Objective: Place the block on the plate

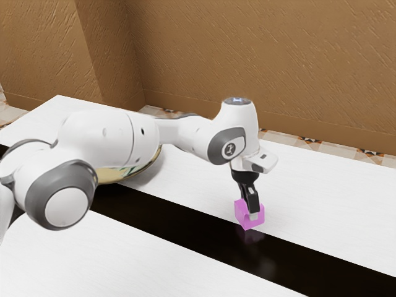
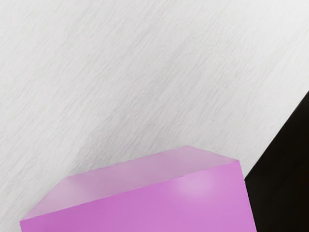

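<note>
Tool [image 1: 250,203] right of centre in the exterior view, pointing down, its fingers pinching the pink block [image 1: 240,213] from two sides. One finger lies in front of the block's near face; the far one is partly hidden. Block low over the worktop [image 1: 148,263], by the edge of the dark strip [image 1: 179,226]; cannot tell whether its underside touches.

Plate [image 1: 117,176] left of centre in the exterior view, partly behind the arm [image 1: 102,139], yellowish with some green. Block well apart from it, not on it.

Wrist view: block large along the lower edge of the frame, two faces showing, one deeper pink, one paler. White grained surface beyond; dark strip at lower right, near the block's corner.

Surroundings: brown textured wall [image 1: 260,55] across the top of the exterior frame, patterned floor tiles [image 1: 303,142] at its foot.
</note>
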`<move>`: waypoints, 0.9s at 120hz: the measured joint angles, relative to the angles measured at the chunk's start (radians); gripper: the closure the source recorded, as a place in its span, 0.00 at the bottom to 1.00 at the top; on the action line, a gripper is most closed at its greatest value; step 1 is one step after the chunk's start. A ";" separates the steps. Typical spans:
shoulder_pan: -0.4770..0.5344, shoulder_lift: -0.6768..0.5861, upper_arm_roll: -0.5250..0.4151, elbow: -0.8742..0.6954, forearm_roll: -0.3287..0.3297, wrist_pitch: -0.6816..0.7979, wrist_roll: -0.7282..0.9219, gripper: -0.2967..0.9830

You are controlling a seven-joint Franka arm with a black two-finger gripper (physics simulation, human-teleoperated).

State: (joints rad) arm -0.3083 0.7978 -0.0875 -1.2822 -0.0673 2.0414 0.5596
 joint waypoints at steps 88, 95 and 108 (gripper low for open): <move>0.002 0.004 0.009 0.013 0.013 0.019 0.016 0.46; 0.004 -0.028 0.017 -0.006 0.014 0.017 0.017 0.47; 0.010 -0.091 0.044 -0.043 0.016 0.015 0.017 0.47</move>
State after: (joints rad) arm -0.2979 0.7067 -0.0431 -1.3249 -0.0513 2.0563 0.5765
